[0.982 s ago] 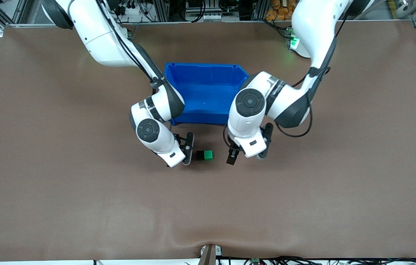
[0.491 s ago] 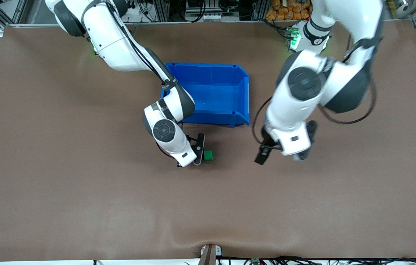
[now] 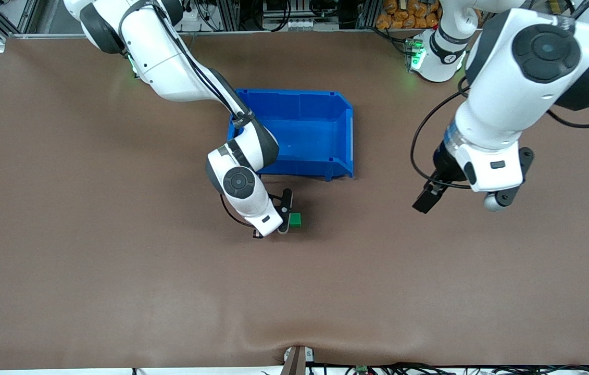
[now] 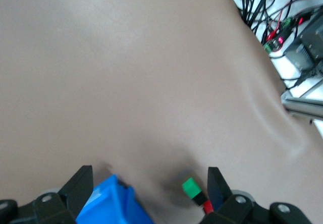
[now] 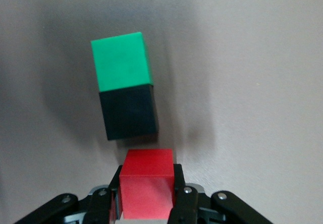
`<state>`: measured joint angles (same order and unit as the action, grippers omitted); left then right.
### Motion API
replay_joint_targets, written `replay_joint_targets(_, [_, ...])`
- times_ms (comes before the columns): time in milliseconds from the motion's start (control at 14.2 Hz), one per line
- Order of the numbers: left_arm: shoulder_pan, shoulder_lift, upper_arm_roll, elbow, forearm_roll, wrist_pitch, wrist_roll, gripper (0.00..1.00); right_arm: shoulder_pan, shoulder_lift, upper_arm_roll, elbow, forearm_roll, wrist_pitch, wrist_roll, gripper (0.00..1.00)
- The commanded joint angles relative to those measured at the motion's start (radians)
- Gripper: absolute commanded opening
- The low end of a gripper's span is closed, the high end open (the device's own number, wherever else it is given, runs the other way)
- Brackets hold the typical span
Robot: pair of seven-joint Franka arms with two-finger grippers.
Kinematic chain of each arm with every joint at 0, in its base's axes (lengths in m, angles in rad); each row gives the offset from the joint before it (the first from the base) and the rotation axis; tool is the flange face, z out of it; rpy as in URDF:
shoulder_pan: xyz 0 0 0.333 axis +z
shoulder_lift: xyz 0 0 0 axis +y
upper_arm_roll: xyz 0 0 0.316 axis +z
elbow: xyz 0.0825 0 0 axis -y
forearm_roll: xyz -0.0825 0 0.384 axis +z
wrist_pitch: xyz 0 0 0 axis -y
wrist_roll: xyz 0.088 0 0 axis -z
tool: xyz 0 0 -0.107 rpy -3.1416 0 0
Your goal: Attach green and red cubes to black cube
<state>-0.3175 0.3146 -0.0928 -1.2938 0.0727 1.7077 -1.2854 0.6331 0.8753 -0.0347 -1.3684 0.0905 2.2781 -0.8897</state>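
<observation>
The green cube [image 3: 295, 220] sits on the table, nearer to the front camera than the blue bin. In the right wrist view the green cube [image 5: 121, 61] is joined to the black cube [image 5: 128, 112]. My right gripper [image 3: 284, 219] is low beside them on the black cube's side. It is shut on the red cube [image 5: 149, 193], which sits close to the black cube with a thin gap showing. My left gripper [image 3: 461, 200] is open and empty, raised over bare table toward the left arm's end. The left wrist view shows the green [image 4: 190, 186], black [image 4: 200, 199] and red [image 4: 208, 207] cubes in a row.
The blue bin [image 3: 294, 92] stands empty in the middle of the table, farther from the front camera than the cubes; the right arm's forearm crosses its corner. It also shows in the left wrist view [image 4: 108, 204]. Cables and rails line the table's edges.
My left arm has lifted and swung away from the cubes toward its own end of the table. My right gripper has moved the red cube in toward the black cube.
</observation>
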Motion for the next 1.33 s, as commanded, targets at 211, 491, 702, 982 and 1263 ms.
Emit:
replay_joint_targets(211, [0.087, -0.094, -0.007, -0.030, 0.001, -0.118, 0.246, 1.00, 0.031, 0.037, -0.011, 0.034, -0.021, 0.011, 0.069, 1.00])
replay_joint_targets(491, [0.162, -0.104, -0.004, -0.033, 0.009, -0.157, 0.461, 1.00, 0.024, 0.012, -0.013, 0.031, -0.018, 0.001, 0.071, 1.00])
replay_joint_targets(702, [0.196, -0.126, -0.001, -0.033, 0.015, -0.186, 0.532, 1.00, -0.007, -0.056, -0.034, 0.015, -0.015, -0.034, 0.072, 1.00])
replay_joint_targets(982, [0.271, -0.157, -0.004, -0.035, 0.007, -0.213, 0.759, 1.00, -0.140, -0.201, -0.048, 0.012, -0.002, -0.205, 0.071, 1.00])
replay_joint_targets(1263, [0.264, -0.219, 0.021, -0.106, -0.001, -0.235, 0.946, 1.00, -0.320, -0.355, -0.048, 0.009, 0.000, -0.418, 0.069, 1.00])
